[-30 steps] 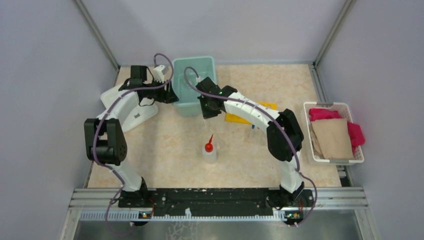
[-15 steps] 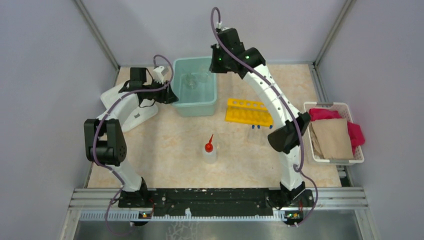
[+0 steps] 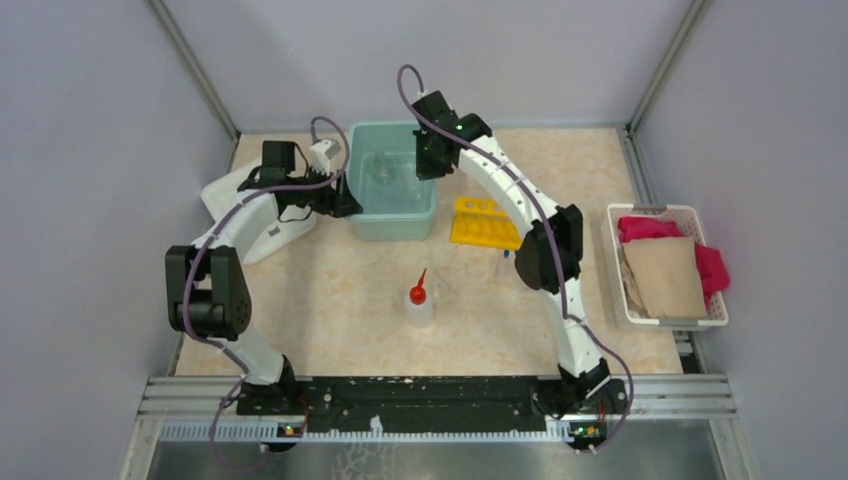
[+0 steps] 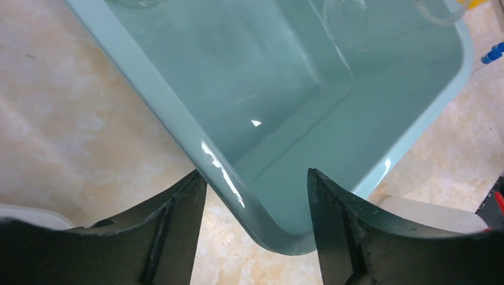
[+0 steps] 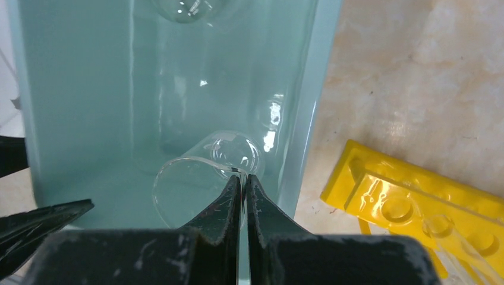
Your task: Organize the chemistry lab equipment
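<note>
A teal bin (image 3: 425,215) stands at the back middle. My left gripper (image 3: 345,203) straddles its near left corner (image 4: 178,119), one finger outside and one inside, open around it (image 4: 252,178). My right gripper (image 3: 430,160) hangs over the bin's right side, shut (image 5: 243,178) on the rim of a clear glass cup (image 5: 190,184) tilted inside the bin. A second glass cup (image 5: 187,9) lies in the bin (image 3: 380,168). The squeeze bottle (image 3: 420,300) with the red nozzle stands mid-table. The yellow rack (image 3: 480,222) lies right of the bin, with blue-capped test tubes (image 3: 505,258) beside it.
A white basket (image 3: 715,310) of pink and brown cloths stands at the right edge. A white tray-like object (image 3: 265,225) lies under my left arm at the left. Grey walls close in the table at the back and sides.
My right arm carried the cup from in front of the bin, up high over its back, then down over its right side. The bin and my left gripper shifted slightly nearer and right.
</note>
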{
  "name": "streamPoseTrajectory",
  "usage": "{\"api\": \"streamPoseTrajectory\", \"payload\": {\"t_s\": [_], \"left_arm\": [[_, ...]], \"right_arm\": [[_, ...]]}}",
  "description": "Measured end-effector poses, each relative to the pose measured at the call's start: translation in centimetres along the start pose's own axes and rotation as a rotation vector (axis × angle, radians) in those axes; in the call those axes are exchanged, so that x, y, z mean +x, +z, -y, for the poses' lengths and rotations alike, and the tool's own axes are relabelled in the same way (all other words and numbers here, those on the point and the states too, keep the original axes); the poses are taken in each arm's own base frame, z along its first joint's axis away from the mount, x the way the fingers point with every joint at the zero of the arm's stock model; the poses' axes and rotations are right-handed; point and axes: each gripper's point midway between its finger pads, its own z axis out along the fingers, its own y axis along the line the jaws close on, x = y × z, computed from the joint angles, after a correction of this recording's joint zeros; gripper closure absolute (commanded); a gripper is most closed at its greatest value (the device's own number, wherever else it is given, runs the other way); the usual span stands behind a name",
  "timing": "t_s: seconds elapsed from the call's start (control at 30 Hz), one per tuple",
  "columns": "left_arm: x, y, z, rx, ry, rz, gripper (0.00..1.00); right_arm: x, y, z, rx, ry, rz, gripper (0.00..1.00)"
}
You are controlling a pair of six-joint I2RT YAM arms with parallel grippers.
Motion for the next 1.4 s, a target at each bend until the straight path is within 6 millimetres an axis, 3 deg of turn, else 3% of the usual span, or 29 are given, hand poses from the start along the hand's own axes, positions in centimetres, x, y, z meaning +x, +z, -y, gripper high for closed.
{"api": "streamPoseTrajectory", "payload": {"t_s": [0.17,0.37,0.53,0.9,1.13,1.23,1.4], "left_arm": [[0.2,-0.7,2.1,0.020,-0.018,-0.005,0.12],[-0.5,-2.7,4.5,0.044,-0.024,0.014,0.08],[-0.7,-3.6,5.2,0.046,-0.036,0.003,0.04],[-2.7,-5.5,4.4,-0.053,-0.015,-0.013,0.01],[-2.7,-6.2,3.4,-0.097,-0.022,-0.021,0.01],[-3.1,-6.6,3.1,-0.109,-0.025,-0.013,0.01],[-3.4,-7.1,2.8,-0.119,-0.028,-0.009,0.01]], "right_arm": [[3.2,2.0,1.1,0.033,-0.007,-0.089,1.00],[7.2,3.5,1.2,0.064,-0.042,-0.177,1.00],[8.7,4.0,0.4,0.060,-0.069,-0.183,1.00],[8.8,3.5,0.6,0.084,-0.090,-0.163,1.00],[8.8,3.6,1.2,0.128,-0.123,-0.145,1.00],[8.7,3.6,1.3,0.147,-0.137,-0.132,0.92],[8.6,3.5,1.1,0.164,-0.169,-0.113,0.69]]}}
